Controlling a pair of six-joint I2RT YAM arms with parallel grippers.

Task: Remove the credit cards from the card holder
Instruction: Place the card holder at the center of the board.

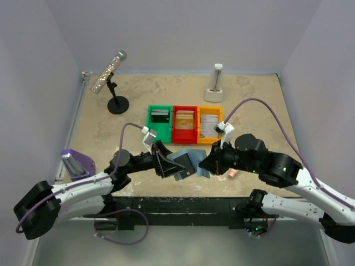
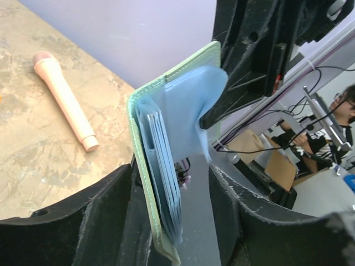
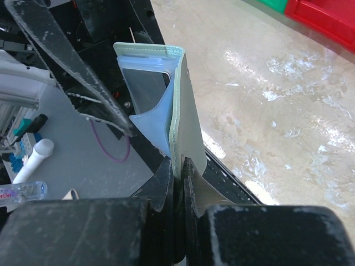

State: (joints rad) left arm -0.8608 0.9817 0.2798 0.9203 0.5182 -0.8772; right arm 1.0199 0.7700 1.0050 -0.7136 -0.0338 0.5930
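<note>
The card holder (image 1: 188, 161) hangs above the table's front edge between both grippers, its pale green cover outside and blue-clear pockets (image 2: 177, 122) fanned open. My right gripper (image 3: 177, 166) is shut on the cover's lower edge (image 3: 186, 127). My left gripper (image 2: 172, 173) stands open around the pocket stack. Its left finger (image 2: 83, 221) lies against the cover, and its right finger (image 2: 266, 221) stands apart from the pockets. One dark credit card (image 3: 145, 83) shows inside a clear pocket. More cards lie in the green bin (image 1: 160, 116), the red bin (image 1: 184, 119) and the yellow bin (image 1: 208, 123).
A pink cylinder (image 1: 232, 173) lies on the table by the right gripper. A glittery microphone (image 1: 107, 72) on a black stand is at the back left, a white upright object (image 1: 216, 83) is at the back, and a purple holder (image 1: 76, 163) is at the left edge.
</note>
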